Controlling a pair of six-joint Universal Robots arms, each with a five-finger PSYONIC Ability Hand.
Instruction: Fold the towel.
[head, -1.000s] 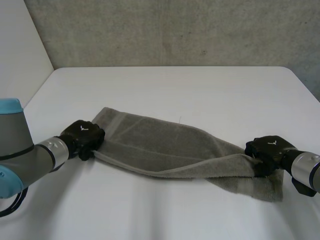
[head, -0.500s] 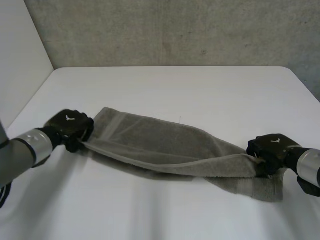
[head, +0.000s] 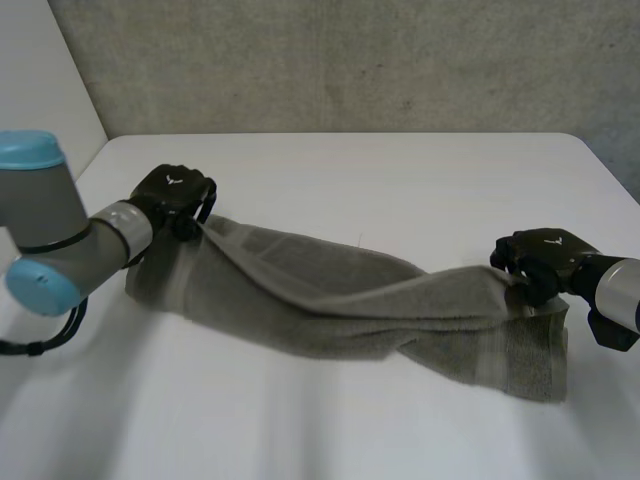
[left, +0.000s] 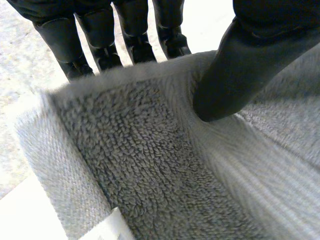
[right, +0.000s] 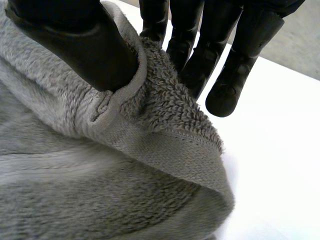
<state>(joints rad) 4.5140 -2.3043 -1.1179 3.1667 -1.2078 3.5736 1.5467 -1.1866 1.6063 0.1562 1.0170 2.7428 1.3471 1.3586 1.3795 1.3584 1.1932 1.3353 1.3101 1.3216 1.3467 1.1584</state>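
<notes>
**Both hands carry the towel's edge up and away**

The left hand (head: 174, 194) pinches the towel (head: 330, 300) at its left end. In the left wrist view its thumb (left: 250, 65) presses into the pile from one side, and its fingers (left: 100, 40) stand behind the hemmed edge on the other. The right hand (head: 540, 262) does the same at the right end, with its thumb (right: 85, 45) clamped on the folded rim and its fingers (right: 225, 60) backing it. Both hands are closed on cloth.

A second ago the left hand sat low beside the towel's near left corner. It now stands higher and farther from the robot, and the corner has come up with it. The left end of the towel hangs from that hand as a slack sheet instead of lying flat. The right hand has risen less, and its end is raised only a little. Between the two hands the held edge sags in a long curve across the layer that still lies on the table (head: 380, 180).

This looks like the start of a lengthwise fold, with the near edge lifted but not yet laid over the far one. The left side leads, so the right will likely need to catch up for the edges to meet squarely.

The left forearm angles up from its blue-capped joint at the table's left, wrist raised. The right forearm comes in low from the right edge.
</notes>
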